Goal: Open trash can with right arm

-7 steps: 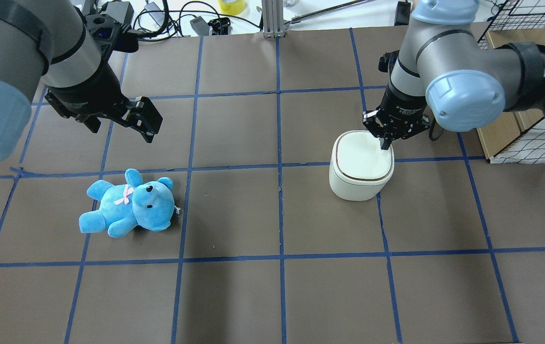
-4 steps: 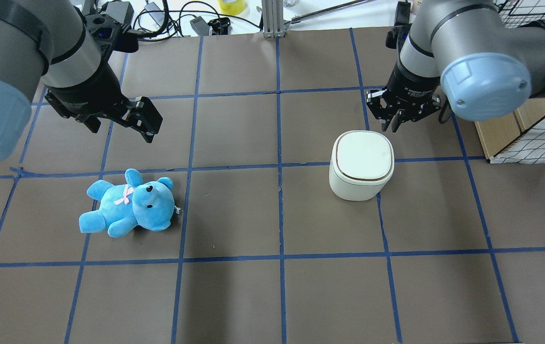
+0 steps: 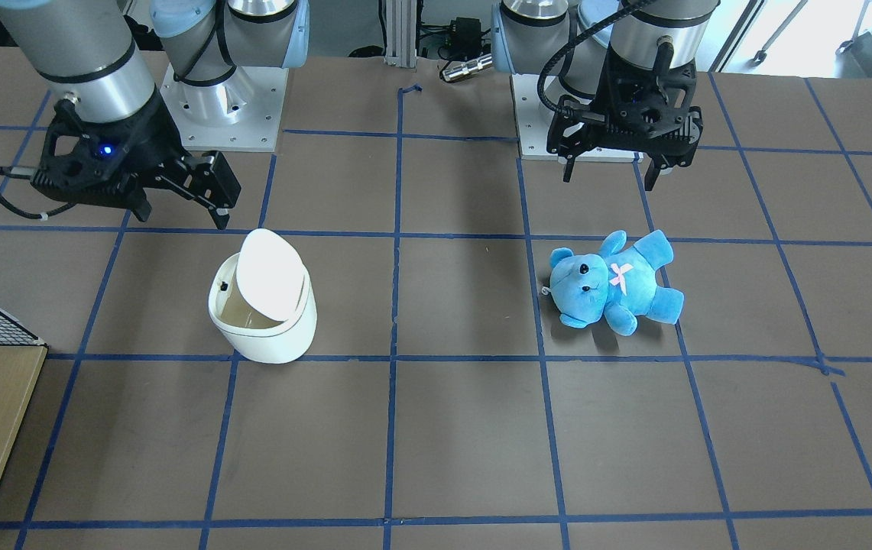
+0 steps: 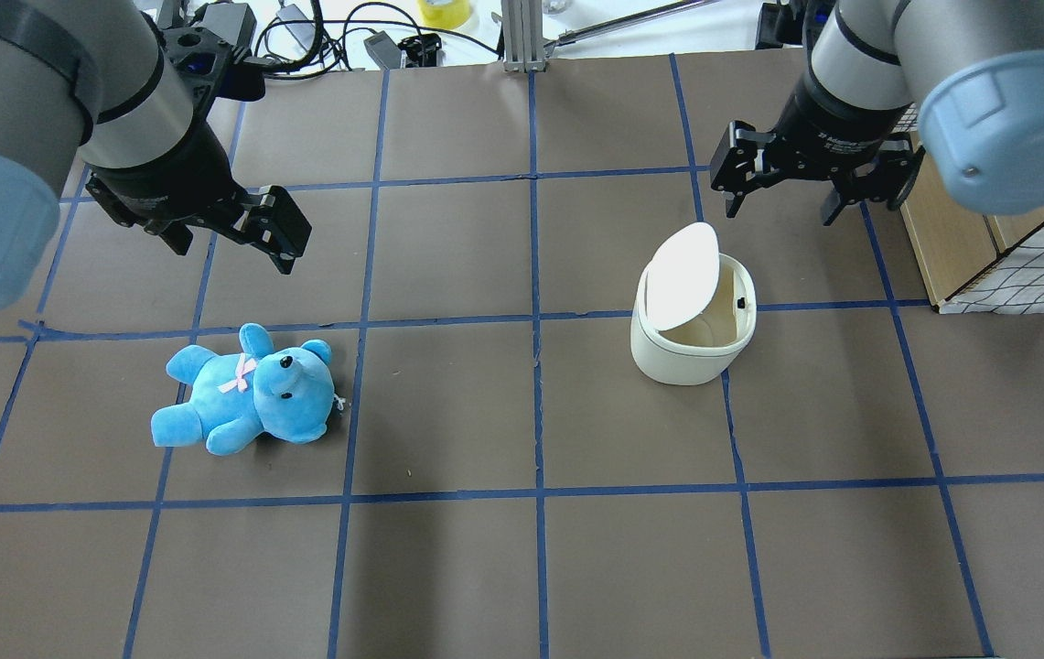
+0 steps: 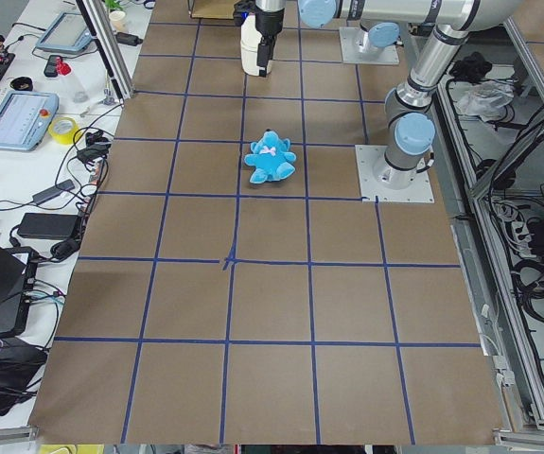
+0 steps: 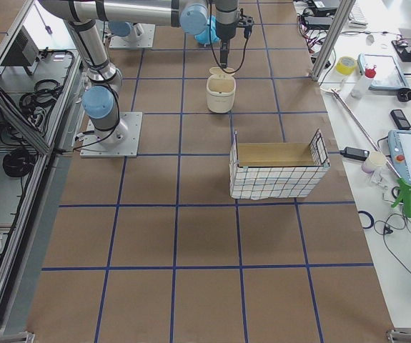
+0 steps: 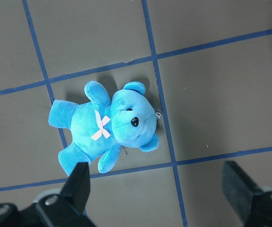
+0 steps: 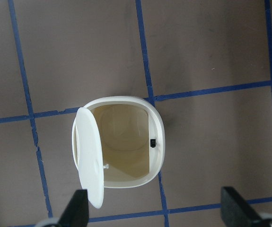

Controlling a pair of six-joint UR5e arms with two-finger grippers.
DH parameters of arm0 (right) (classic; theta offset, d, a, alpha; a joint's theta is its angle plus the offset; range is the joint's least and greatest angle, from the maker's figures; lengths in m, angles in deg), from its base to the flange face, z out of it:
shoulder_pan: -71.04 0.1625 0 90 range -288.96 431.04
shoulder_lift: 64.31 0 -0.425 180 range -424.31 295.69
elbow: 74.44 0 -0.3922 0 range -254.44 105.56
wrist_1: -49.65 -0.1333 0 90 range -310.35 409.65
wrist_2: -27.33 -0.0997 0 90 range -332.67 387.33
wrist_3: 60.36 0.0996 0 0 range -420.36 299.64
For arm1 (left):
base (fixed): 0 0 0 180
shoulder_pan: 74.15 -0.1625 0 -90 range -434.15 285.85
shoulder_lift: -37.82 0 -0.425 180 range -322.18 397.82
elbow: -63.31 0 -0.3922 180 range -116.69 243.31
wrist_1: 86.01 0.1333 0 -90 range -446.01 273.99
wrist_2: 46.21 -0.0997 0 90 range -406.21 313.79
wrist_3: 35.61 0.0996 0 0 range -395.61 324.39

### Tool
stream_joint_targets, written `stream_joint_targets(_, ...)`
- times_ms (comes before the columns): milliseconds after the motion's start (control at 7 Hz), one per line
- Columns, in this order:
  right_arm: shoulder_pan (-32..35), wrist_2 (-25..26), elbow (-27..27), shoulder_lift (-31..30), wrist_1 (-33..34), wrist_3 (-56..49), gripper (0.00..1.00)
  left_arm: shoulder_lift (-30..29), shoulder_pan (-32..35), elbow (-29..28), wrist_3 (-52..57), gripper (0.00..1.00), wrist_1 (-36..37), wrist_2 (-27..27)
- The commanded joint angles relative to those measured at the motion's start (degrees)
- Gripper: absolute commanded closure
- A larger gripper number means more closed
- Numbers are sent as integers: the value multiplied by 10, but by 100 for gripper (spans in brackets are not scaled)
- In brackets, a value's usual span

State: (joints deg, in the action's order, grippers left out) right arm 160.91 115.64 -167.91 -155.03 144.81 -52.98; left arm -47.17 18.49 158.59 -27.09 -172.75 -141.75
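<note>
Right gripper (image 4: 779, 209), jaws spread wide and empty, hovered above the trash can (image 4: 688, 355) without touching it. The can stood upright on the table (image 4: 522, 549), its lid (image 4: 682, 275) tilted up on one side and the hollow interior exposed. Left gripper (image 4: 236, 254), likewise wide apart and empty, hung over the blue teddy bear (image 4: 247, 395), well apart from the can.

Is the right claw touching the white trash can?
Apart. In the front-facing view, brown table shows between the open right gripper and the raised lid of the trash can.
</note>
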Motion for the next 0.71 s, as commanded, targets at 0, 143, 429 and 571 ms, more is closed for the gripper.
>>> stream_joint_targets(0,0,2,21,-16,-44,0,0,0,0,0,0,0,0,0)
stream_joint_targets(143,0,5,21,-20,-64,0,0,0,0,0,0,0,0,0)
stream_joint_targets(429,0,-1,22,-20,-64,-1,0,0,0,0,0,0,0,0)
stream_joint_targets(571,0,3,22,-20,-64,-2,0,0,0,0,0,0,0,0)
